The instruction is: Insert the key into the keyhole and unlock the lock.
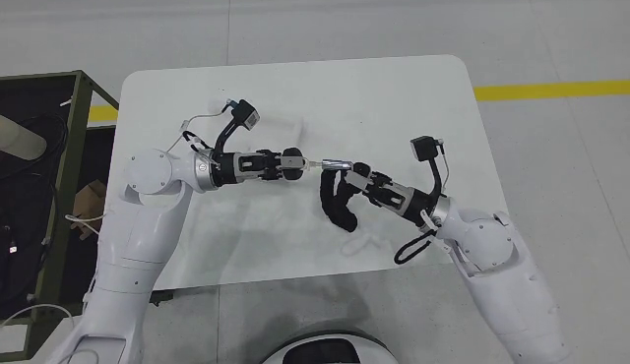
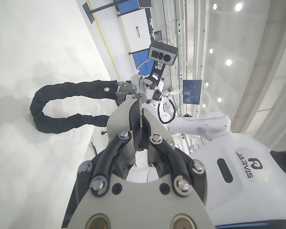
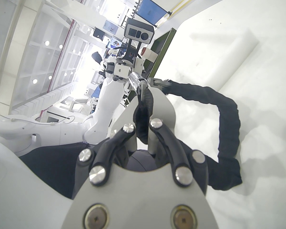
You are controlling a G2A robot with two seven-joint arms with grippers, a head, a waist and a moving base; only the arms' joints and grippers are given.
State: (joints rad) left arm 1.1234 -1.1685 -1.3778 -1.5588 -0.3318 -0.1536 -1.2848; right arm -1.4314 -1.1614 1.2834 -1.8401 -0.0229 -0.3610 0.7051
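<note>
Left jaws are pinching the key [image 2: 140,116] to feed the keyhole [image 2: 141,95], right jaws are clamping the lock [image 3: 134,77] steady.

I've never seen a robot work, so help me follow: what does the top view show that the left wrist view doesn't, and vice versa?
Top view adds: the whole table and a dark rack beside it. Left wrist view adds: the keyhole, met by the tip of the key pinched in the shut left pincer. Shared: the black chain and the right pincer holding the lock.
</note>
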